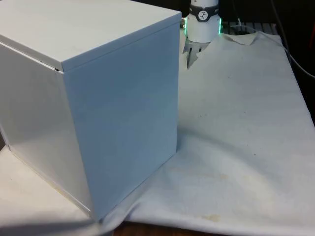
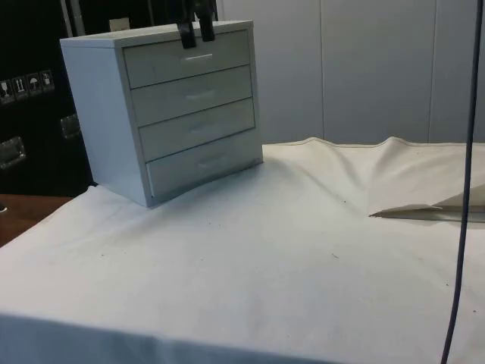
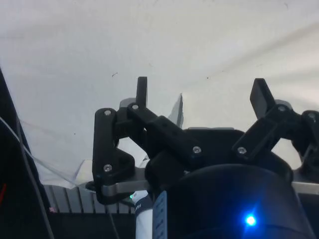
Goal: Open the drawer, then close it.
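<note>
A pale grey chest of drawers [image 2: 106,114] stands on the white cloth, its four drawers all pushed in flush. In the front view the chest [image 1: 98,98] turns a plain side and its back to me. My gripper [image 2: 196,35] hangs in front of the chest's top edge, just above the small handle [image 2: 198,56] of the top drawer [image 2: 163,64]. In the wrist view the gripper [image 3: 202,94] is open, its two black fingers [image 3: 142,92] wide apart with nothing between them and only cloth beyond.
The cloth lies rumpled, with a raised fold [image 2: 409,208] at the side view's right. A black cable [image 2: 462,197] hangs down there. Bare wood of the table edge [image 2: 23,216] shows left of the chest. Open cloth [image 1: 236,123] spreads on the front view's right.
</note>
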